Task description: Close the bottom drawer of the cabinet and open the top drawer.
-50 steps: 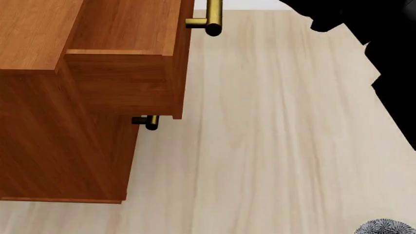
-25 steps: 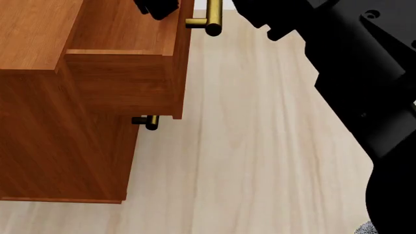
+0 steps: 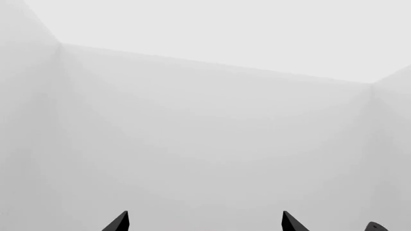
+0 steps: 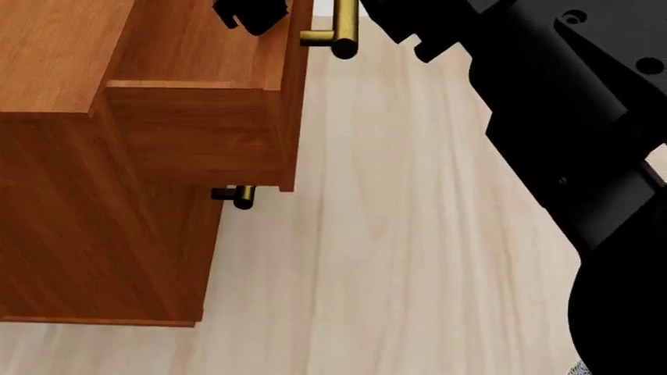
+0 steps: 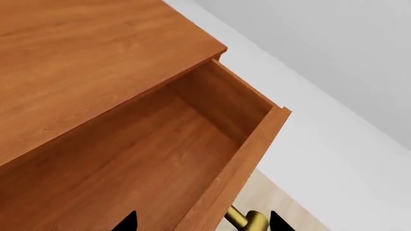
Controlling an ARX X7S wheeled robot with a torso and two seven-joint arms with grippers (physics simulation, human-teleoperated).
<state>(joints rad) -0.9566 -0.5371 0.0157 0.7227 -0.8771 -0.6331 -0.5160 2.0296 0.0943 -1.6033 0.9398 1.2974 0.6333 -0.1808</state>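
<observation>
Your right pincer point(image 4: 253, 13) sits over the top drawer point(image 4: 198, 47), which already stands pulled well out of the cabinet point(image 4: 62, 195). In the right wrist view its two dark tips straddle the drawer's front board point(image 5: 237, 163), one tip inside the box and one outside, with the brass handle point(image 5: 247, 220) between the board and the outer tip. The tips are spread wide and grip nothing. So the handle lies between the pincer's two tips, touching distance away, and its long axis runs along the drawer front, across the direction of pull.

The lower handle point(image 4: 236, 194) peeks out beneath the open top drawer, close to the cabinet face, so the drawers below look shut or nearly so; you cannot see the bottom drawer itself from here.

Your left pincer point(image 3: 202, 224) points at a blank pale wall, its tips apart and empty, nowhere near the cabinet. The right arm is plainly the one to finish with, and any further pull should go straight out, away from the cabinet body.
</observation>
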